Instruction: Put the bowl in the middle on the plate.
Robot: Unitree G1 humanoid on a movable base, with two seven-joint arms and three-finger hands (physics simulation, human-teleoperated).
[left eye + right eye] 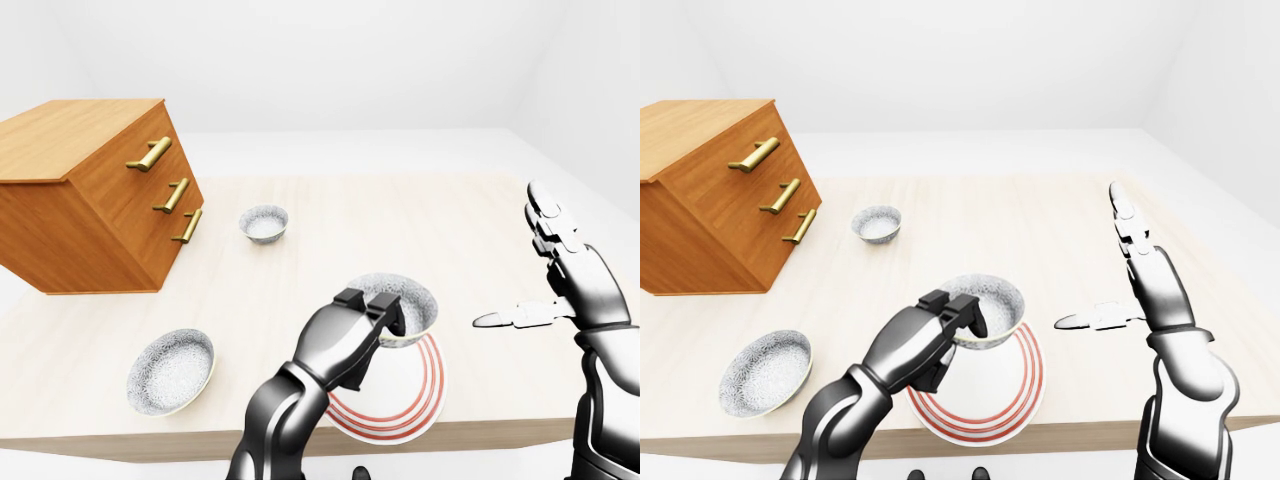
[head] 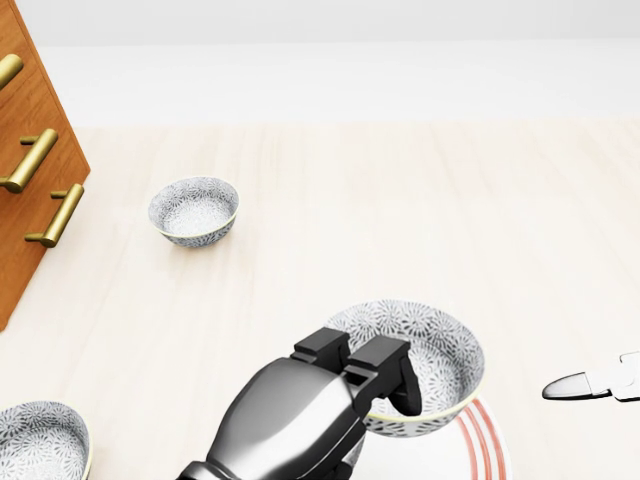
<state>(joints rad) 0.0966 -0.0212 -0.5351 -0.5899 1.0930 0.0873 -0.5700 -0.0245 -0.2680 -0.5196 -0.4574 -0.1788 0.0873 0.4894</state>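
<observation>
My left hand (image 2: pixel 375 375) is shut on the near rim of a grey-patterned bowl (image 2: pixel 430 365), holding it tilted over the upper part of the white plate with red rings (image 1: pixel 405 395). In the right-eye view the bowl (image 1: pixel 990 305) hangs just above the plate (image 1: pixel 990 400), near its top edge. Whether bowl and plate touch I cannot tell. My right hand (image 1: pixel 545 270) stands open to the right of the plate, fingers spread, holding nothing.
Two more patterned bowls rest on the light wooden table (image 1: pixel 330 215): one at upper left (image 1: pixel 264 222), one at lower left (image 1: pixel 171 371). A wooden drawer chest (image 1: pixel 95 190) with brass handles stands at the left. The table's near edge runs just below the plate.
</observation>
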